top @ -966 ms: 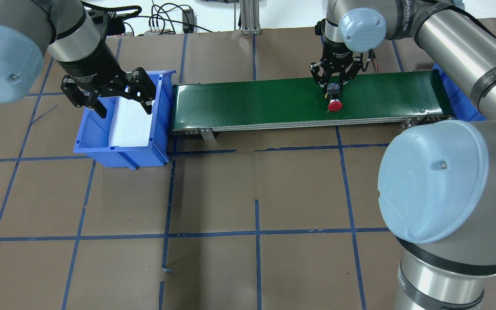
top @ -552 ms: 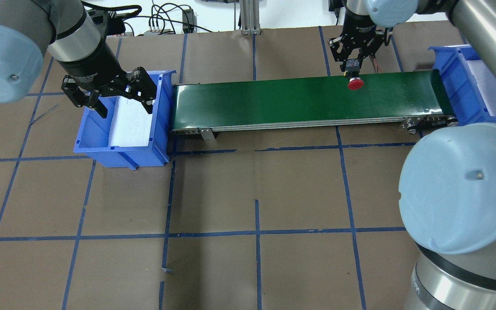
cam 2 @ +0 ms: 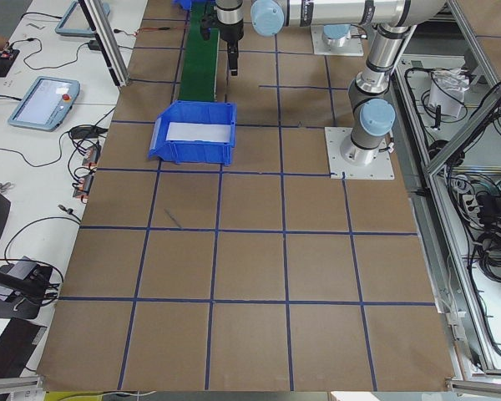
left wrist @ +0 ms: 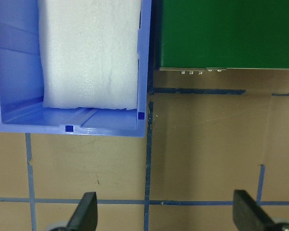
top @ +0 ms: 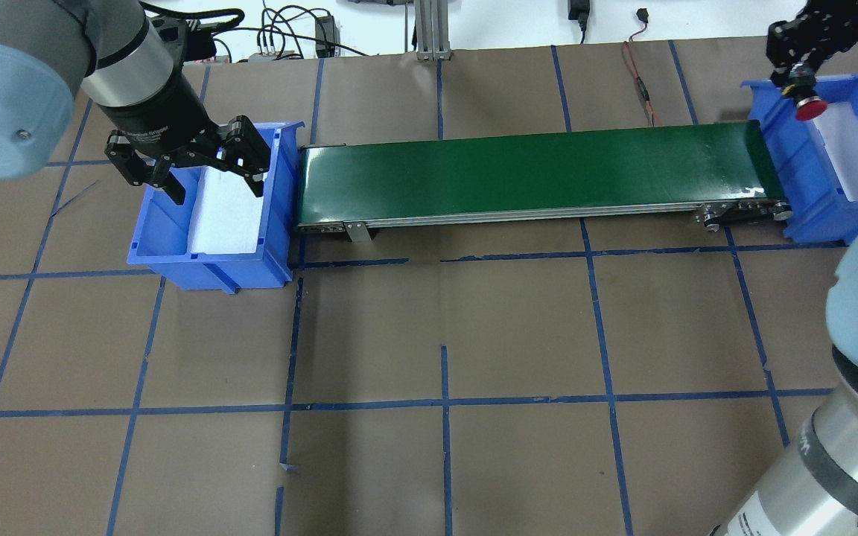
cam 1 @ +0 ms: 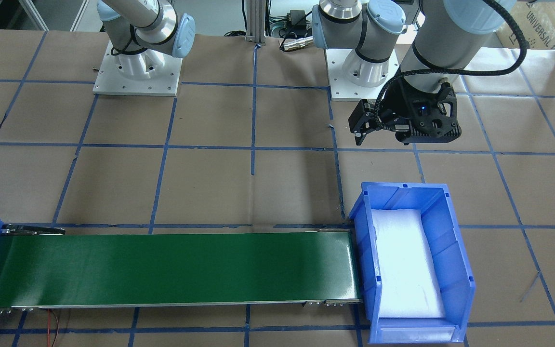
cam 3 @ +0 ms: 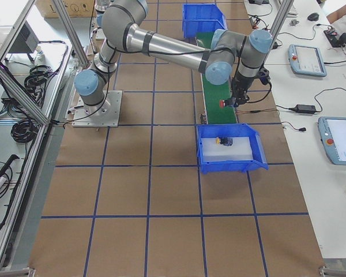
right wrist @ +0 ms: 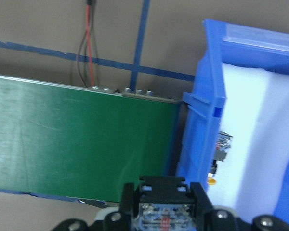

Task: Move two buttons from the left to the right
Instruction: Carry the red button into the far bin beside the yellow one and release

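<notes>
Fingers (top: 252, 173) of the left gripper (top: 217, 192) are spread, hovering over the floor beside the left bin (top: 205, 266) at ten o'clock in the overhead view. Farther, at one o'clock, the right gripper (top: 798, 80) clenches the red button (top: 810, 110) by the right bin (top: 820, 212); the yellow button (cam 3: 222, 140) lies on its foam (cam 3: 242, 151).

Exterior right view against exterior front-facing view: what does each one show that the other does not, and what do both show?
Only exterior right: the right gripper holding the red button near the right bin, where the yellow button lies. Only front-facing: the left gripper and the bare foam in the left bin. Both: the green belt.
</notes>
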